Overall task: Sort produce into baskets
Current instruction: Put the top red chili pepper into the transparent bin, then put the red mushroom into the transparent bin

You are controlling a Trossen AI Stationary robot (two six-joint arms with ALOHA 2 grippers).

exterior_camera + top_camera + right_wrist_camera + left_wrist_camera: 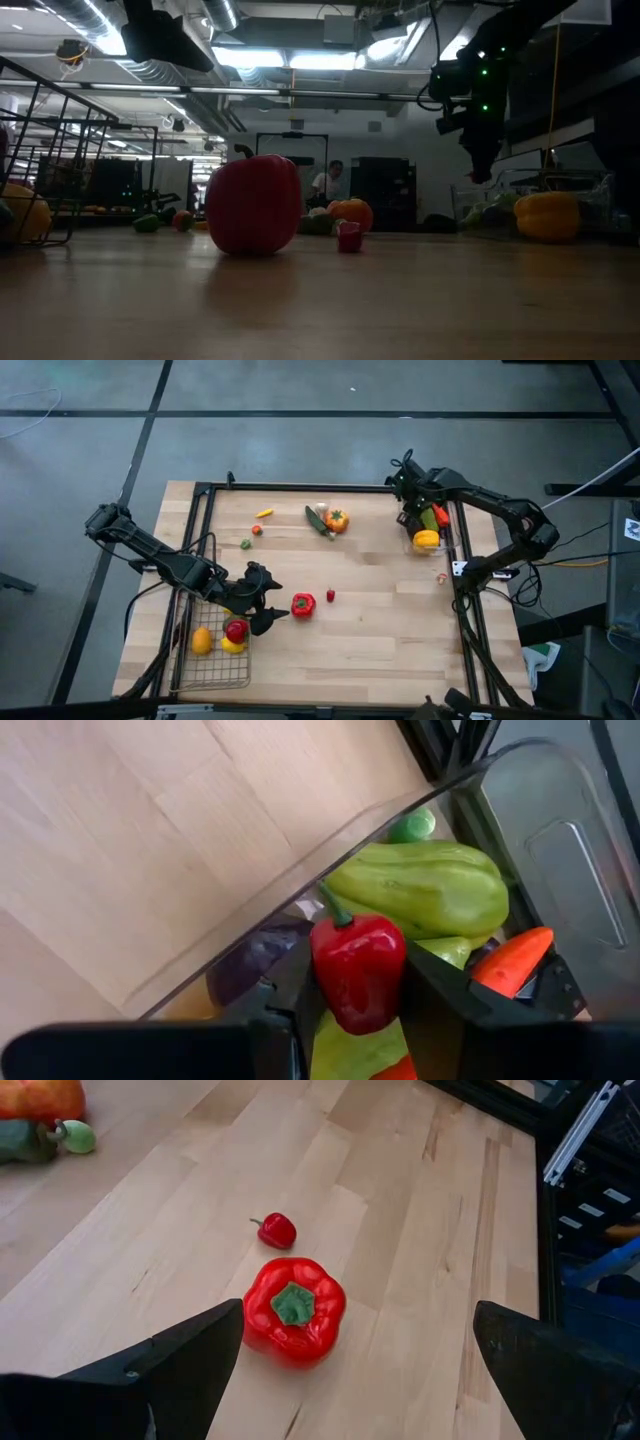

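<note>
Right gripper (355, 995), upper right of the high view, is squeezing a small shiny red pepper (358, 968) w/ green stem in its jaws, over the clear bin (330, 860). Left gripper (262, 600), jaws wide open & empty, is sitting at lower left by a big red pepper (303, 604) on the tabletop (380, 630). No writing showing.

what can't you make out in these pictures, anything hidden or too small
- High view: the right hand and its arm cover much of the clear bin, hiding most of its contents.
- Right wrist view: the purple piece is blurred behind the bin wall.
- Low view: the wire basket is cut off by the edge.
- High view: the green bit is too small to name.
</note>
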